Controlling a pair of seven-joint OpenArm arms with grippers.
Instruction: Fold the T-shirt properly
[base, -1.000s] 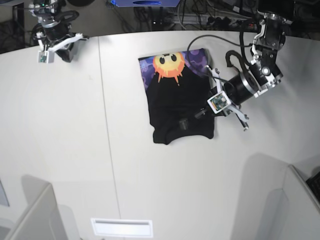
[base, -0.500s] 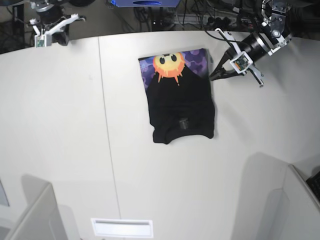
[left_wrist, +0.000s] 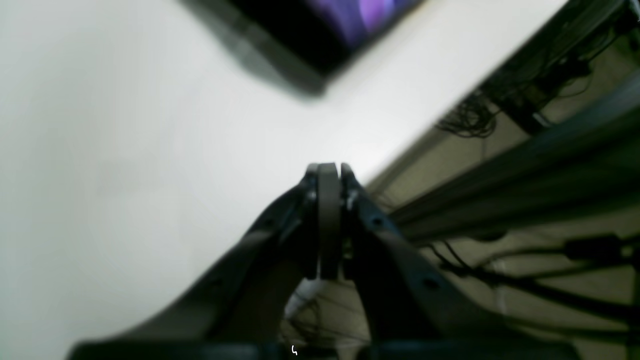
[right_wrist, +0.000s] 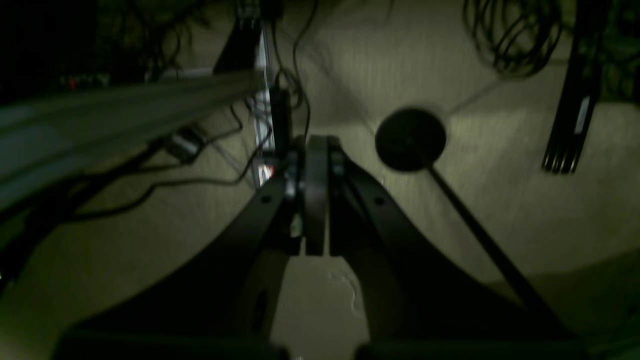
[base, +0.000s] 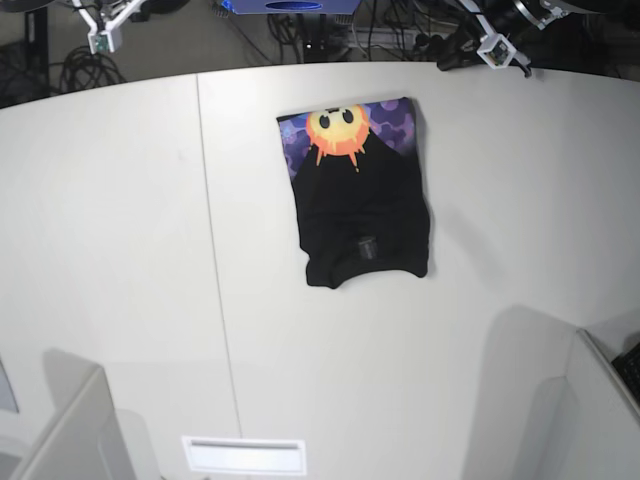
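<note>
Three views were given. In the left wrist view, the left gripper (left_wrist: 327, 167) was seen with its fingertips pressed together and nothing between them, held over the far edge of the white table (left_wrist: 125, 150). At about 12 o'clock from the tips, a blurred corner of the T-shirt (left_wrist: 320, 30) was visible, black with a patch of purple, lying well apart from the claw.

In the right wrist view, the right gripper (right_wrist: 316, 142) was likewise seen closed on nothing. Only dim floor, cables and a dark round foot on a pole (right_wrist: 410, 139) at roughly 2 o'clock were shown; no cloth was in that picture.

In the base view, the T-shirt (base: 362, 210) was found lying flat near the table's middle, toward the far side, folded into a compact upright rectangle. The sun print was exposed at its 12 o'clock end and a plain black layer was laid over the rest, with a slightly wavy hem at 6 o'clock. The left gripper (base: 450, 58) was raised off the table at about 1 o'clock from the shirt, and the right arm's camera end (base: 100, 40) at about 10 o'clock.

The folding was judged to be essentially finished, with at most a tidying of the lower edge left.
</note>
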